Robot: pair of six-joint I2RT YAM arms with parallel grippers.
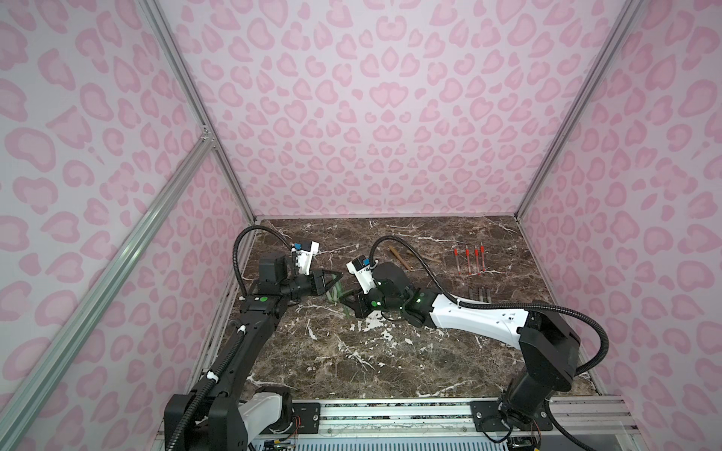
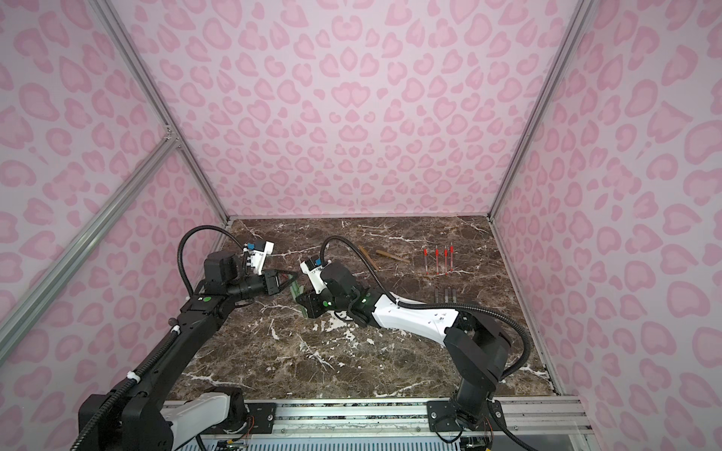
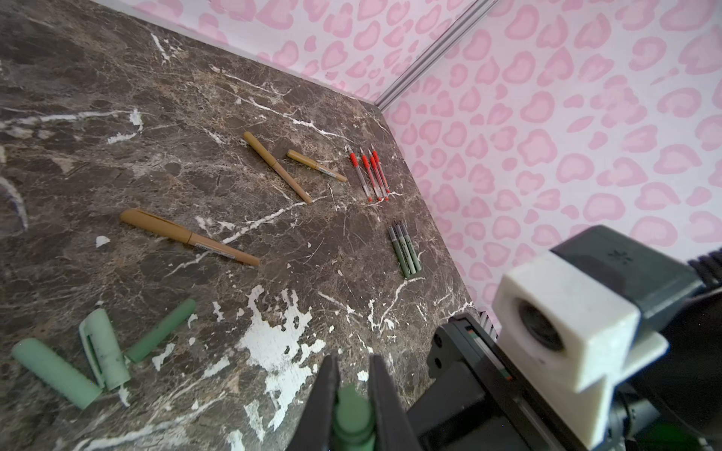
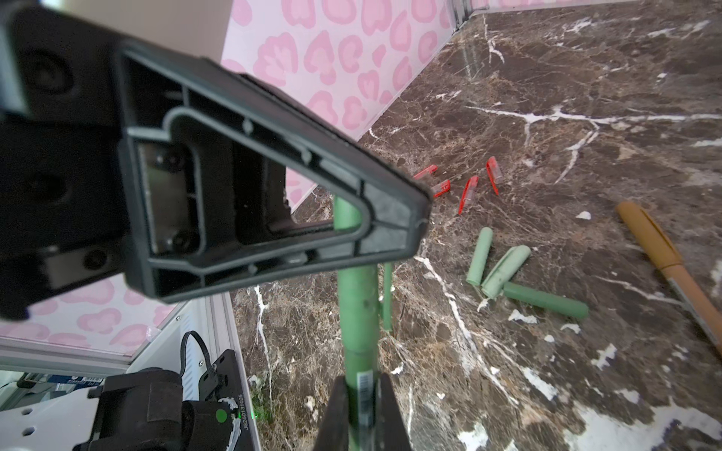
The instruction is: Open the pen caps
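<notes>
- The marble table carries everything; both arms meet over its left half, about midway between the near and far edges.
- The left gripper has its fingers pinched on the closed end of a green cap, held above the surface.
- The right gripper has its fingers pinched on the green barrel of the same pen, at the barcode label; the cap is seated on the barrel, its clip showing at one side.
- Three tan pens, caps on, lie scattered around the middle and towards the far edge.
- Four red pen bodies, uncapped, lie side by side towards the far right corner.
- Three grey-green pen bodies, uncapped, lie touching in a row near the right edge, nearer than the red ones.
- Three loose green caps lie in a small fan on the surface just beside the held pen, two of them touching.
- Four red caps lie scattered close to the left edge, beyond the green ones.
</notes>
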